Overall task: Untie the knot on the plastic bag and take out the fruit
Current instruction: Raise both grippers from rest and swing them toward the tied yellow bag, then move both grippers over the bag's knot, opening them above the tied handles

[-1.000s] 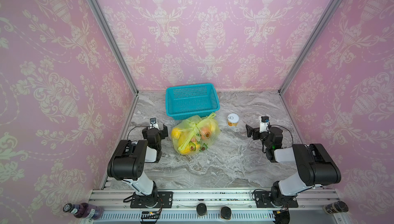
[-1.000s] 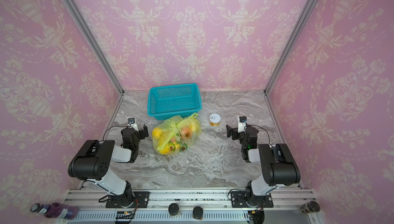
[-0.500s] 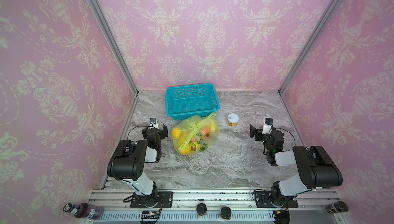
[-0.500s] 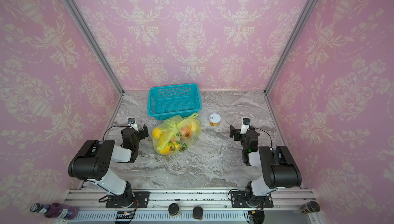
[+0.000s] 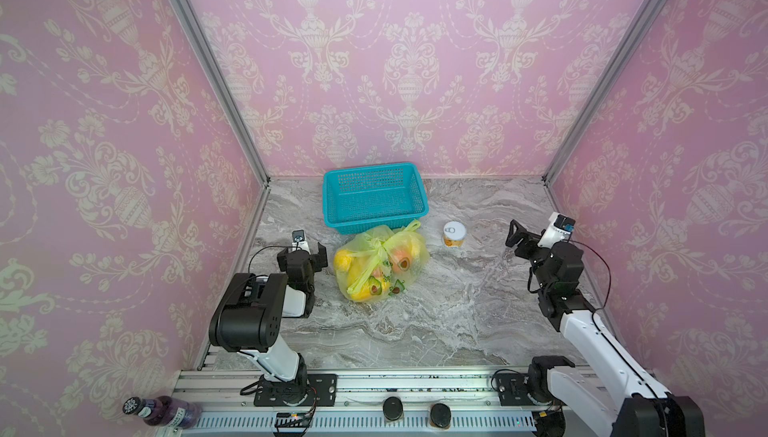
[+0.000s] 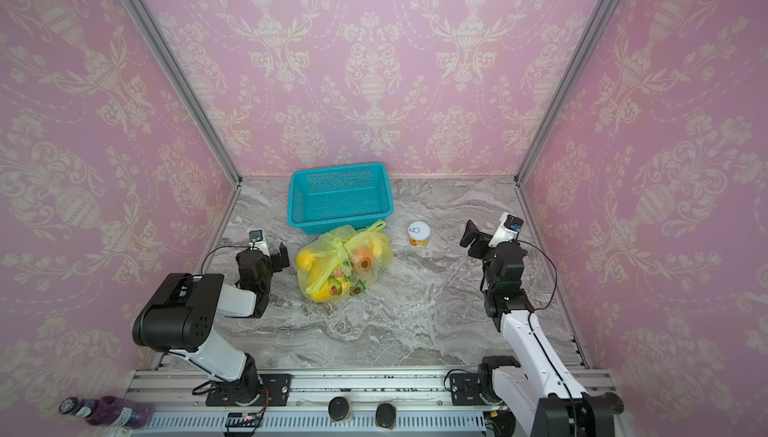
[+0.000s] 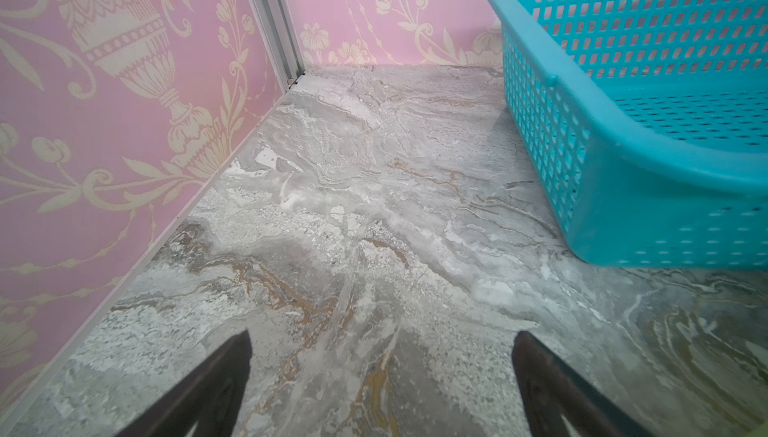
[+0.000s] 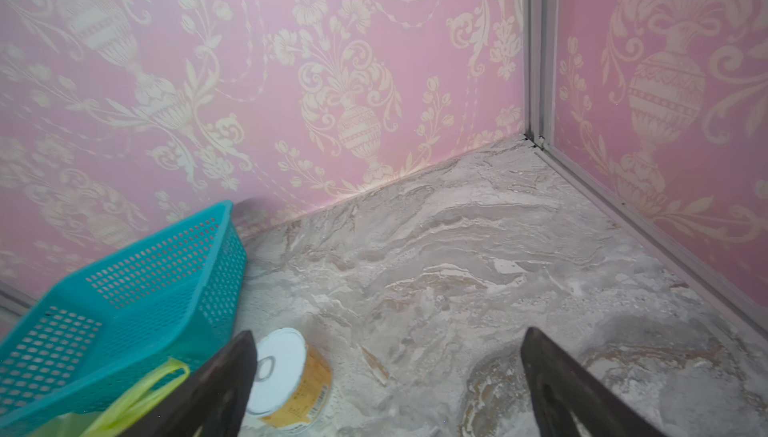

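Observation:
The plastic bag (image 5: 382, 266) (image 6: 345, 266) lies tied on the marble table just in front of the teal basket. Its knot (image 5: 376, 246) (image 6: 340, 246) sits on top, with loose yellow-green ends sticking out. Fruit (image 5: 345, 261) shows through the film as yellow and orange shapes. My left gripper (image 5: 303, 251) (image 6: 266, 253) (image 7: 382, 351) hovers open above the table just left of the bag, holding nothing. My right gripper (image 5: 528, 239) (image 6: 484, 240) (image 8: 386, 351) hangs open and empty to the right of the can, well apart from the bag. One bag end (image 8: 137, 397) shows in the right wrist view.
A teal mesh basket (image 5: 374, 223) (image 6: 338, 223) (image 7: 623, 189) (image 8: 124, 289) stands at the back. A small pull-tab can (image 5: 454, 234) (image 6: 419, 234) (image 8: 286, 372) stands between bag and right gripper. Pink walls close three sides. A purple bottle (image 5: 158, 410) lies on the front rail.
My right arm has lifted and its gripper has moved right and toward the back wall, still open. The left arm and the bag have not moved.

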Available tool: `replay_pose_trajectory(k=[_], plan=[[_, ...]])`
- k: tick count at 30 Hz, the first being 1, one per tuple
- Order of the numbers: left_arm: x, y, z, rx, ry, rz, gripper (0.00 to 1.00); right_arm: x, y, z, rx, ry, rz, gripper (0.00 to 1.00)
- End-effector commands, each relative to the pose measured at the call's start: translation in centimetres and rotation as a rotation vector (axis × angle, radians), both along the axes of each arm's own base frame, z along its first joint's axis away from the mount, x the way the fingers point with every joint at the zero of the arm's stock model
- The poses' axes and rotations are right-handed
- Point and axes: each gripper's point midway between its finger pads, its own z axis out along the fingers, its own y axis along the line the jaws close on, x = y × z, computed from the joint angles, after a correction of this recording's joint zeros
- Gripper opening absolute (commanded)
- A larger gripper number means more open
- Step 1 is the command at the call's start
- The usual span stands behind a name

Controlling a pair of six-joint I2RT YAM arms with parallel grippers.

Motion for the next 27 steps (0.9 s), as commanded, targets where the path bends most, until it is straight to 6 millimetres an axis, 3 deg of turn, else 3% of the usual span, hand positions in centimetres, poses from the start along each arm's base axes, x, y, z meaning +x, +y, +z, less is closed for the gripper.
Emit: replay_pose_trajectory(k=[1,7,9,11,14,19,21,25,27], plan=[[0.5,-0.1,0.5,-0.025,-0.024,-0.01,0.99,-2.3,1.6,-4.6,0.308,0.185,0.027,1.0],[0.8,-1.2,0.3,-0.029,-0.008,-0.075,0.99,-2.8,7.0,-2.3,0.486,0.18,0.336,1.0],[0.8,-2.7,0.4,-0.031,-0.015,-0.17,0.99,-3.4,8.7,-1.6,0.485,0.16,0.423,1.0],[0.2,-2.7,1.2,-0.027,-0.06,-0.167,0.99,-4.1,9.7,-1.5,0.433,0.167,0.439,1.0],[-2.1,-2.1,4.6,-0.033,-0.14,-0.13,0.99,-5.2,11.2,-1.1,0.262,0.2,0.426,1.0],[-7.2,-0.1,10.5,-0.287,-0.089,0.091,0.99,-6.8,14.6,-0.3,0.127,0.193,0.525,1.0],[-10.5,0.7,11.3,-0.433,-0.053,0.209,0.99,-7.2,16.5,-0.5,0.087,0.214,0.585,1.0],[-13.2,-2.0,13.1,-0.624,-0.088,0.107,0.99,-7.8,19.6,-1.2,-0.017,0.263,0.645,0.99],[-13.8,-4.1,15.1,-0.737,-0.111,0.0,0.99,-7.9,20.6,-1.7,-0.086,0.291,0.644,0.98]])
